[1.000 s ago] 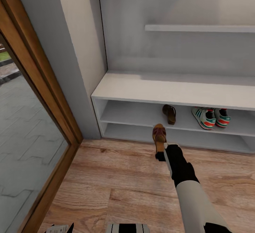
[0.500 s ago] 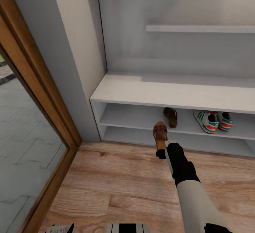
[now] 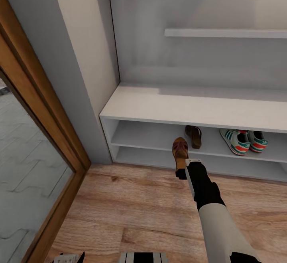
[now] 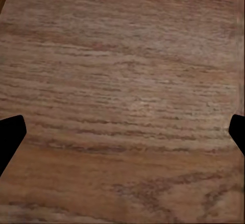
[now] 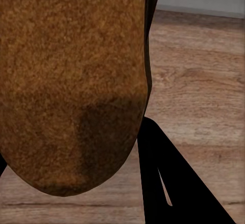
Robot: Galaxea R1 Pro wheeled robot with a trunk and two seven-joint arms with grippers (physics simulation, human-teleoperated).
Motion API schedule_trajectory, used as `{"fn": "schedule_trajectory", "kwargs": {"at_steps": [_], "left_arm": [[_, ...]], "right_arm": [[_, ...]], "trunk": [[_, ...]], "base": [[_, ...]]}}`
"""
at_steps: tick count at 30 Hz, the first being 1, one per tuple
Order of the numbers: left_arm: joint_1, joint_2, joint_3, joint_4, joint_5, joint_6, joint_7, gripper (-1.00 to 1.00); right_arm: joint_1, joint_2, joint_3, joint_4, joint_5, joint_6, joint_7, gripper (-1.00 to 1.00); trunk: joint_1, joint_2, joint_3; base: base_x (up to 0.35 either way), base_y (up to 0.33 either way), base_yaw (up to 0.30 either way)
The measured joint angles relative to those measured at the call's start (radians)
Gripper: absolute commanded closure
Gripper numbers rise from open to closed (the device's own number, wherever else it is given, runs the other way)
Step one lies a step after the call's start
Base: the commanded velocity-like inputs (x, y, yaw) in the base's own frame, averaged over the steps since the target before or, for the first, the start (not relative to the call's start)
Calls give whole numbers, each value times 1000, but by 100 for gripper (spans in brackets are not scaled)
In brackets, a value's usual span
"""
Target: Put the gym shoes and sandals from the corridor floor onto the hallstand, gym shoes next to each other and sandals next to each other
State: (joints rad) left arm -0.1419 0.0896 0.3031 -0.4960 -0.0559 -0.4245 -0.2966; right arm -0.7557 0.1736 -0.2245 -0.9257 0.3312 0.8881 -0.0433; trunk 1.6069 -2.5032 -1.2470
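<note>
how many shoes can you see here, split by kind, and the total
gym shoes: 2, side by side on the upper shoe shelf of the hallstand, first and second
sandals: 2, one on that shelf, one held in the right hand in front of the rack
total: 4

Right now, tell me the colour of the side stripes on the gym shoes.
Green, on the cream-white gym shoes on the hallstand; the head view shows it best.
</note>
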Motion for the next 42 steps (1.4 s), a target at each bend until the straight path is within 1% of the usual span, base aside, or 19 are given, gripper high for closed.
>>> {"fn": "schedule_trajectory", "kwargs": {"at_steps": [1,2,6,14,19,25,33,42], "left_arm": [[0,-5,-31,0,-14,-3,1,-100],[0,-7,-47,-1,-20,-4,2,-100],[0,-10,-69,-1,-26,-5,5,-100],[0,-9,-65,0,-22,-7,7,-100],[0,-9,-64,0,-21,-8,7,-100],[0,-9,-64,0,-21,-8,7,-100],[0,-9,-64,0,-21,-8,7,-100],[0,-9,-65,0,-22,-7,7,-100]], "right_arm": [[0,0,0,0,0,0,1,100],[0,0,0,0,0,0,1,100],[0,0,0,0,0,0,1,100],[0,0,1,1,-1,0,1,100],[0,0,0,2,-1,0,1,100],[0,0,0,2,1,0,1,100],[0,0,-1,2,1,1,0,100],[0,0,0,2,1,2,0,100]], "trunk": [[0,0,0],[0,0,0],[0,0,0],[0,0,0],[0,0,0],[0,0,0],[-1,0,0],[0,0,0]], "base": [[0,0,0],[0,0,0],[59,0,0],[126,1,0],[159,91,0],[51,18,0],[255,1,0],[96,-30,0]]}}
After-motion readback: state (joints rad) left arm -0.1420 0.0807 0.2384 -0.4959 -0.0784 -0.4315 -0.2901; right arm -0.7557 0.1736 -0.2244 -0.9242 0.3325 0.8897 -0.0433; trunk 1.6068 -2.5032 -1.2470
